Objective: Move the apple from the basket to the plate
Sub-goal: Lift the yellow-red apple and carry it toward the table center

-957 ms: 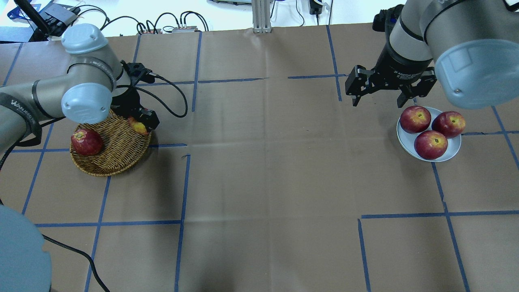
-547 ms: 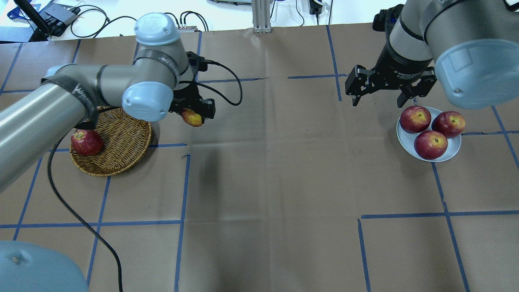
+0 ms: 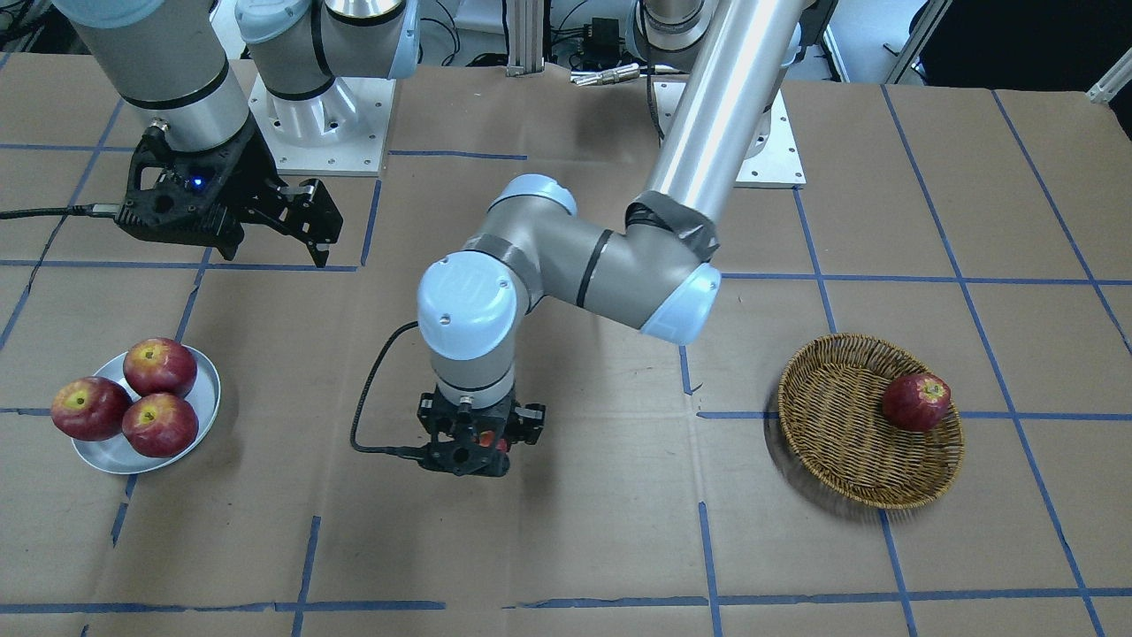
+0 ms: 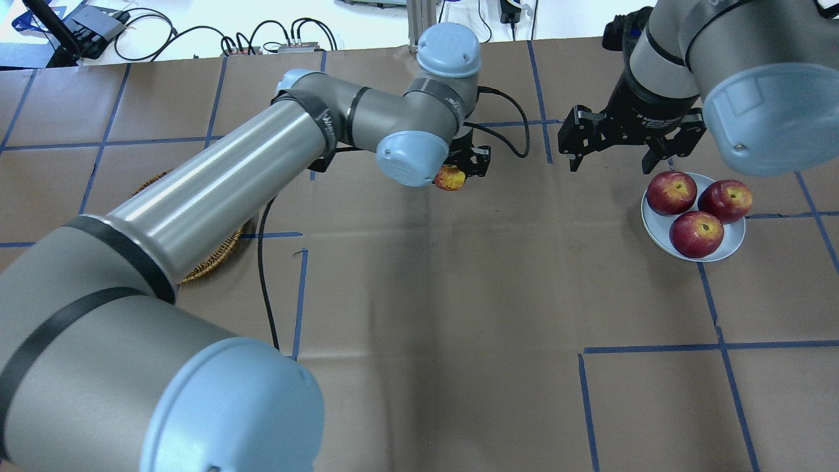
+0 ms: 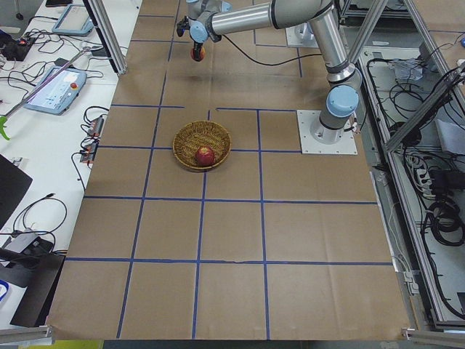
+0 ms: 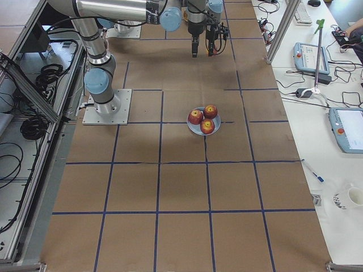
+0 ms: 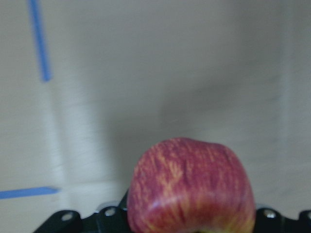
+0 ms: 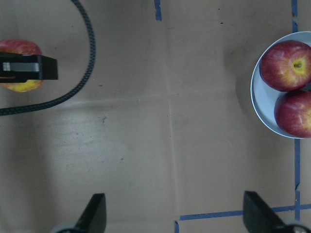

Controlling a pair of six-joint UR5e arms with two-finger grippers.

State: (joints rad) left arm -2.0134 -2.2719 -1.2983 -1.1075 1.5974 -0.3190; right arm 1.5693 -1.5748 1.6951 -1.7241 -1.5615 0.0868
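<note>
Three dark apples (image 4: 696, 233) crowd the plate (image 4: 656, 231), leaving little room. Left gripper (image 3: 471, 445) is clamped on the apple (image 4: 449, 178), held above mid-table; the plate lies well to its right. Right gripper (image 4: 611, 165), spread wide, hangs just beside the plate, nearer.

Crowded plate (image 4: 733, 244) near right claw (image 4: 611, 168)

Wicker basket (image 3: 831, 433), smooth pale plate (image 3: 206, 394), matt paper (image 3: 575, 548).
</note>
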